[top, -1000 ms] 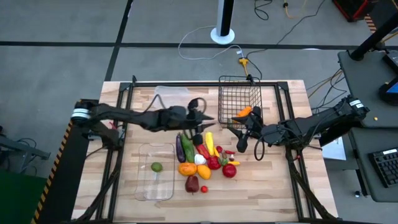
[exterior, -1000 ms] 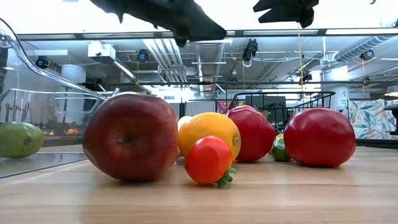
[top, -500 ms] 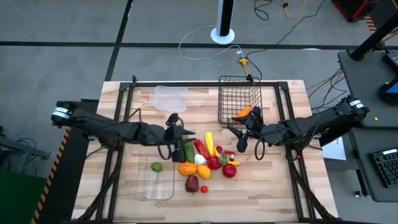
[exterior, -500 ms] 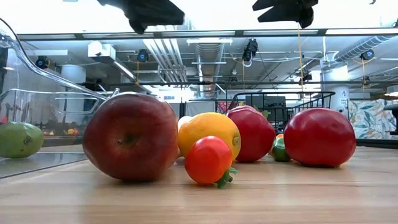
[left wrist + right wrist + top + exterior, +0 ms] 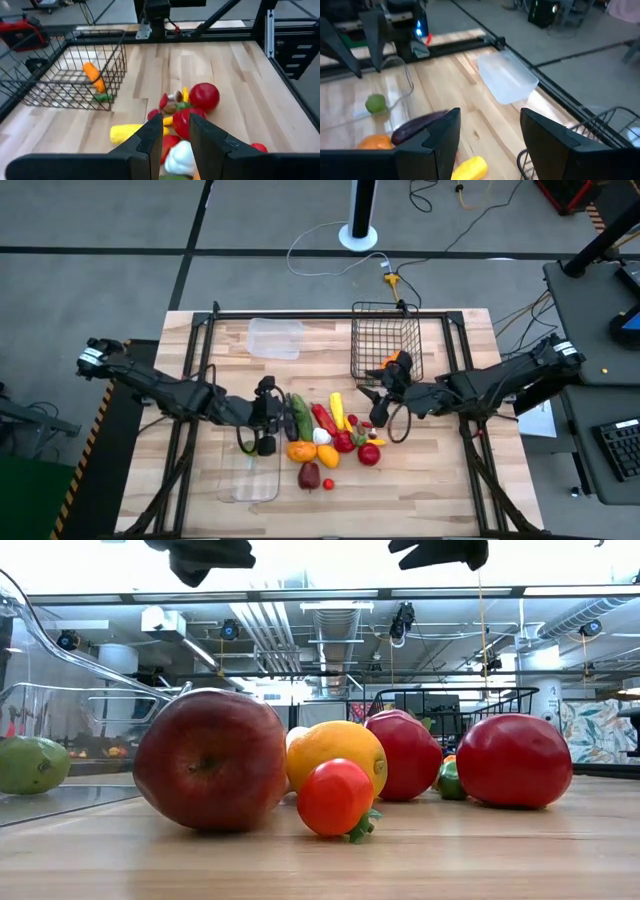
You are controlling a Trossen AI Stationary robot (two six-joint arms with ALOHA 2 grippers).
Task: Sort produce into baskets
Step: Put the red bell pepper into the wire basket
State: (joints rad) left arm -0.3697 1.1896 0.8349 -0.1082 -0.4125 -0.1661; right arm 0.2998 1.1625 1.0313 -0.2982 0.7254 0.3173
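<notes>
Lab floor w/ cables all round, light wood table (image 5: 450,470) in the middle. Produce pile (image 5: 330,435) sits mid-table: cucumber (image 5: 300,415), eggplant (image 5: 417,126), yellow pepper (image 5: 337,410), white bulb (image 5: 179,156), tomatoes, a big red apple (image 5: 211,759) nearest the low cam. Wire basket (image 5: 385,340) at the far edge has the carrot (image 5: 94,75) in it already; long clear tray (image 5: 250,480) holds one green fruit (image 5: 251,447); small tub (image 5: 275,337) shows nothing inside.

Left gripper (image 5: 265,415) hangs just beside the pile's tray-side edge, fingers narrowly apart, nothing between them in its wrist view. Right gripper (image 5: 378,402) hovers near the pile's basket side, fingers wide apart, nothing held.

Reads as between picks: both arms free, most of the pile unsorted. Next up, I'd say: one arm drops onto an edge piece, prob. cucumber or eggplant for the left. Needs wider fingers first, and a clean line so neighbours don't roll.
</notes>
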